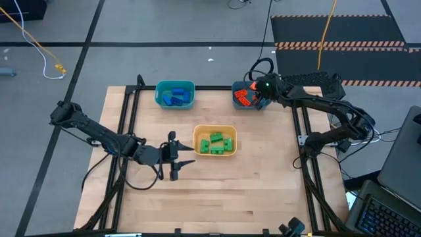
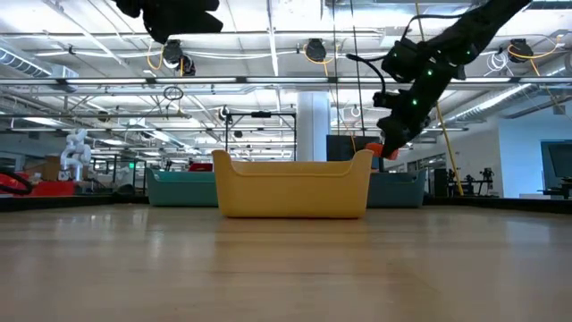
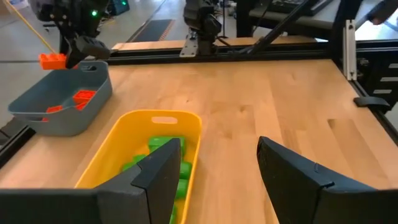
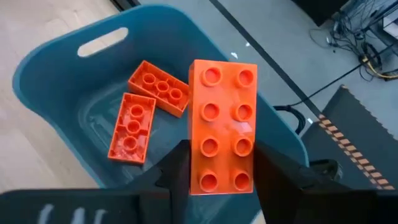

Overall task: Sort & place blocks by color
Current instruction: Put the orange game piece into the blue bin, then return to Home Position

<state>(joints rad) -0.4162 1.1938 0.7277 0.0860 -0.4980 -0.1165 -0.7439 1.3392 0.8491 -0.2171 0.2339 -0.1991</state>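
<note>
My right gripper (image 4: 222,165) is shut on an orange studded block (image 4: 222,118) above the teal bin (image 1: 238,102) at the table's far right. Two more orange blocks (image 4: 158,87) lie on that bin's floor. My left gripper (image 1: 187,162) is open and empty, just left of the yellow bin (image 1: 214,129), which holds several green blocks (image 1: 216,143). Blue blocks (image 1: 176,96) lie in the blue bin (image 1: 160,87) at the far middle. The held block also shows in the low view (image 2: 391,152) and in the left wrist view (image 3: 53,60). My right gripper pinches the orange block's two long sides (image 4: 194,177) between its two fingers (image 4: 176,171), near one end of the block. The fingers lie along the block and come from above, slanting down. The block is lifted clear above the teal bin, its studs toward the wrist camera.
Black frame rails (image 1: 297,118) run along the table's left, right and far edges. Bare wood (image 1: 217,191) lies between the yellow bin and the table's near edge.
</note>
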